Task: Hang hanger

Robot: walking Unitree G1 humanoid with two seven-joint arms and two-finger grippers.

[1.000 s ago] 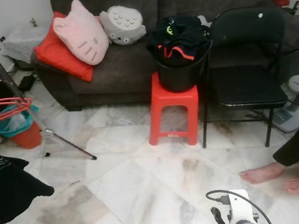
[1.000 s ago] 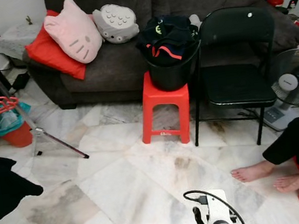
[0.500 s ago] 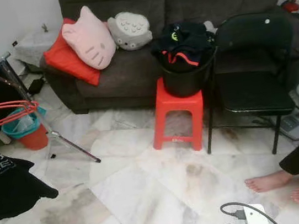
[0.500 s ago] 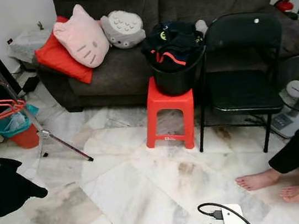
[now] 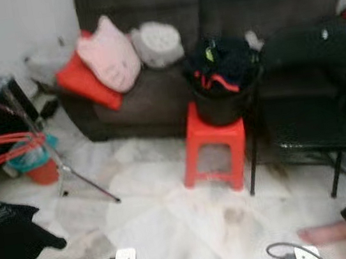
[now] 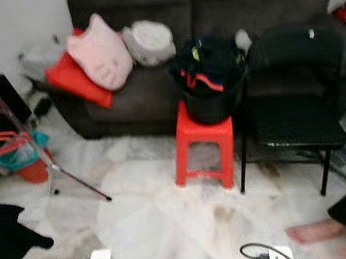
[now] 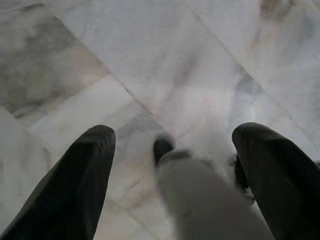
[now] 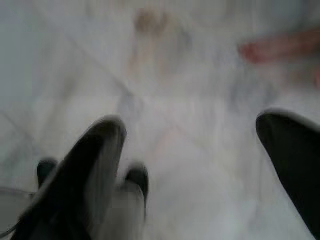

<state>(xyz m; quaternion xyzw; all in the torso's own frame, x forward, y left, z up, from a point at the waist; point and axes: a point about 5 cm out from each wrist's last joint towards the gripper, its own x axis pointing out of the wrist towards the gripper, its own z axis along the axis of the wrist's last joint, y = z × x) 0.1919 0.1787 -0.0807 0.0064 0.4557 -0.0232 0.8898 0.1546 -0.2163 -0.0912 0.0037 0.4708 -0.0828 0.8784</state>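
1. Both grippers are seen spread wide with nothing held: left gripper (image 7: 172, 150) and right gripper (image 8: 200, 145), pointed down at the marble floor (image 5: 173, 219)
2. Red hangers (image 5: 1, 148) are found on the drying rack (image 5: 26, 118), far left
3. Black laundry basket (image 5: 220, 97) is parked on a red stool (image 5: 216, 144), all pretty blurry

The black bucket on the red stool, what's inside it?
The black bucket on the red stool is heaped with dark clothes showing red and green trim. Whatever lies beneath the heap is covered.
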